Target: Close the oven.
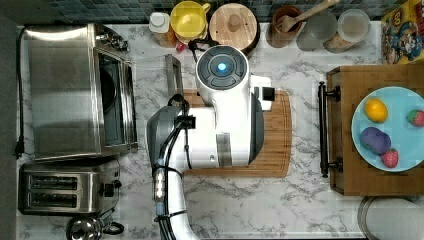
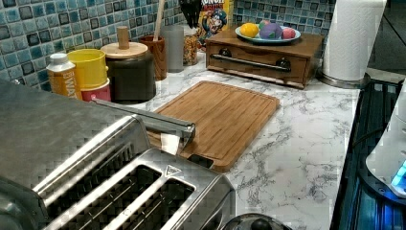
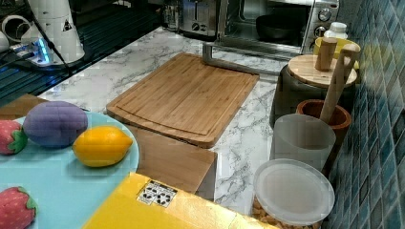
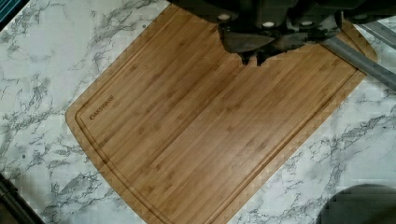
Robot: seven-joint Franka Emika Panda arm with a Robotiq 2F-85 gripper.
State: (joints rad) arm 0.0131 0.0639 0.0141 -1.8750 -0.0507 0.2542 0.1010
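Stainless-steel oven (image 1: 65,90) sits at the top view's left, door (image 1: 152,67) lowered flat. In the right view its handle (image 3: 229,61) lies beside the cutting board (image 3: 186,98). In the wrist view the gripper (image 4: 254,58) hovers above the board, fingers apparently together. Best get under the handle and lift steadily.

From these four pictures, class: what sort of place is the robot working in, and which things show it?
Most likely a kitchen counter, perhaps a mock-up: a marble-look worktop carrying a toaster oven with its door open, a two-slot toaster and a wooden cutting board, backed by blue wall tiles.

Brushed steel oven (image 1: 62,90), wooden board (image 4: 210,126)
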